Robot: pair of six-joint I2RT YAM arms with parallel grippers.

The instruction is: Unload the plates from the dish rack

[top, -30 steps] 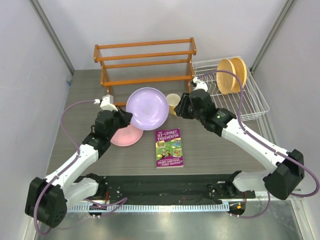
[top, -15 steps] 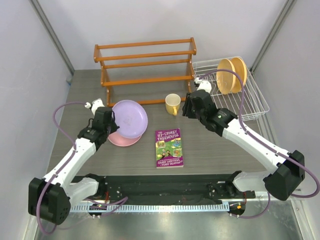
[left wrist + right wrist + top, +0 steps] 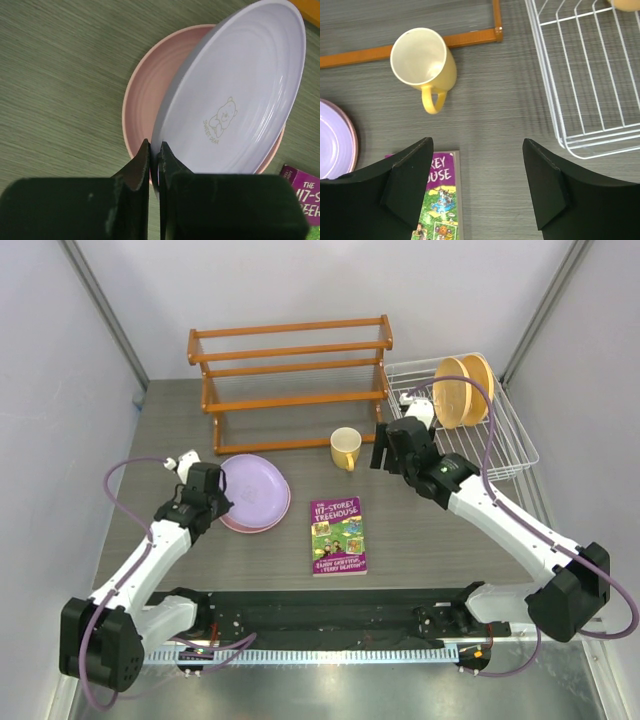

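Left tool point(image 3: 222, 504) clamps lilac plate point(image 3: 258, 490); orange-tan plate point(image 3: 452, 392) upright in rack point(image 3: 505, 455).

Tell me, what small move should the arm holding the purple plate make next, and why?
Probably open the left gripper and let go. It is shut on the rim of the lilac plate, which lies tilted over the pink plate on the table, so releasing should let it settle onto the stack.

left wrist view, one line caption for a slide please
Left gripper shut on the rim of the lilac plate, holding it tilted over the pink plate lying on the table.
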